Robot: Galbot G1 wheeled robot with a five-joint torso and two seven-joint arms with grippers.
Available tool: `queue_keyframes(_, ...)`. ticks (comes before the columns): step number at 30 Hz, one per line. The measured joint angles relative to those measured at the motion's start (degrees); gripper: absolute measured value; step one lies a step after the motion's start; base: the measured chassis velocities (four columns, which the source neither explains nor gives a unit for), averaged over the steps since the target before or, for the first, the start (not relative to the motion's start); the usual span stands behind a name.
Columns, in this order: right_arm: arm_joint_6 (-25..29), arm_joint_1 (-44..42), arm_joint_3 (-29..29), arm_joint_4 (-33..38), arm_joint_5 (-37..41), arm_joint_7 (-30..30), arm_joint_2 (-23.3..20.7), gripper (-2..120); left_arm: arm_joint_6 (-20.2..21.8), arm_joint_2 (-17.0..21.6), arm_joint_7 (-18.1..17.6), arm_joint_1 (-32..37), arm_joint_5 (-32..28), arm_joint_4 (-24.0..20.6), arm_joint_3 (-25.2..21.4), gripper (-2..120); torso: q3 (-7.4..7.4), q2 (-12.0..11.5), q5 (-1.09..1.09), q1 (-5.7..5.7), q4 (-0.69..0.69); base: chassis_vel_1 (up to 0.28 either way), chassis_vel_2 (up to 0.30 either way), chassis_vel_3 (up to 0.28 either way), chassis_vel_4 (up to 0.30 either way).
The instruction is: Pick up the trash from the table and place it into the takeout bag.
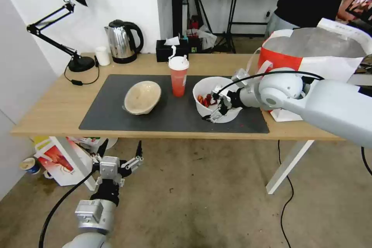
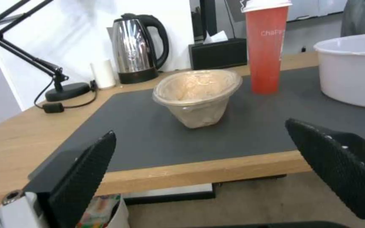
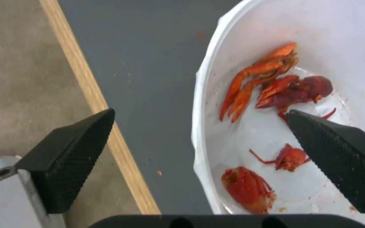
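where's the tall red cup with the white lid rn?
Head view: the tall red cup with white lid stands upright mid-table on the dark grey mat, between the shallow beige bowl and the large white plastic bowl.

white bowl [image 1: 217, 99], red scraps | red cup [image 1: 178, 79] | beige bowl [image 1: 142, 97] | grey mat [image 1: 116, 114]

The left claw [image 2: 208, 164], spread wide, hangs before the table [image 2: 5, 148] edge, facing the tilted beige bowl [image 2: 197, 95].

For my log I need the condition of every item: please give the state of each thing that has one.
white bowl: upright, red scraps inside
red cup: upright, lidded
beige bowl: tilted, empty
takeout bag: open
right gripper: open, straddling white bowl's rim
left gripper: open, below table edge
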Motion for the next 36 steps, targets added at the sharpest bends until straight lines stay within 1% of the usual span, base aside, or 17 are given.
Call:
queue_keyframes(5, 0.00, 0.00, -0.14, 0.09, -0.02, -0.25, -0.63, 100, 0.00, 0.00, 0.00, 0.00, 0.00, 0.00, 0.00, 100, 0.00, 0.00, 0.00, 0.00, -0.02, 0.000, 0.000, 0.000, 0.000)
queue_keyframes(12, 0.00, -0.20, -0.03, -0.58, -0.07, -0.46, -0.70, 100, 0.00, 0.00, 0.00, 0.00, 0.00, 0.00, 0.00, 100, 0.00, 0.00, 0.00, 0.00, 0.00, 0.000, 0.000, 0.000, 0.000)
queue_keyframes(22, 0.00, -1.45, 1.10, -1.43, -0.05, -0.66, -1.26, 100, 0.00, 0.00, 0.00, 0.00, 0.00, 0.00, 0.00, 100, 0.00, 0.00, 0.01, 0.00, -0.01, 0.000, 0.000, 0.000, 0.000)
queue_keyframes(36, 0.02, -3.30, 2.58, -4.11, -0.03, -0.86, -0.14, 100, 0.00, 0.00, 0.00, 0.00, 0.00, 0.00, 0.00, 100, 0.00, 0.00, 0.00, 0.00, 0.00, 0.000, 0.000, 0.000, 0.000)
